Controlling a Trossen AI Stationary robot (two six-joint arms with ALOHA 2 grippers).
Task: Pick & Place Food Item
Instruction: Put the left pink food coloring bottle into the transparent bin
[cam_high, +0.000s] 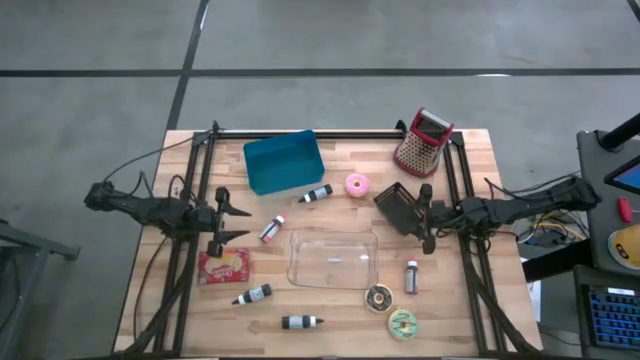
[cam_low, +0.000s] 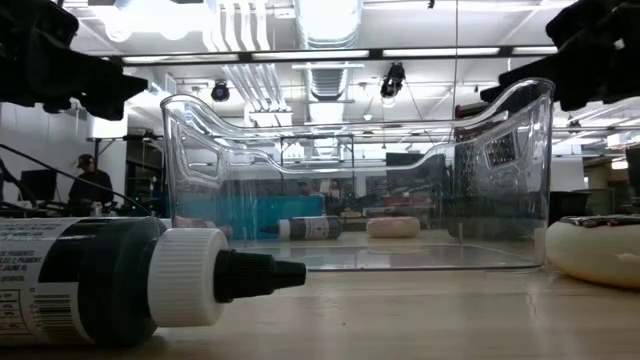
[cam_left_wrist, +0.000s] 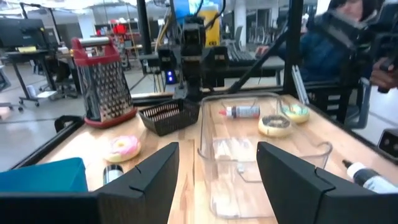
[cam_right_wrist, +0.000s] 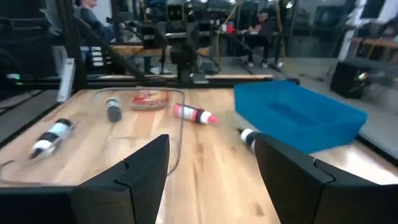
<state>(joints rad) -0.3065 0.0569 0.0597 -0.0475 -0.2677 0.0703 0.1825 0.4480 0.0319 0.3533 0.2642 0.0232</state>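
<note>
The left gripper (cam_high: 232, 224) hangs spread wide and empty, just left of the clear plastic tub (cam_high: 333, 259) in the middle of the wooden table (cam_high: 480, 160). The right gripper (cam_high: 425, 216) is spread too, holding nothing, right of the tub. The pink frosted donut (cam_high: 356, 184) lies just behind the tub.

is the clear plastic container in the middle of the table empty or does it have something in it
Empty: the clear container shows only bare table through its bottom from above.
</note>
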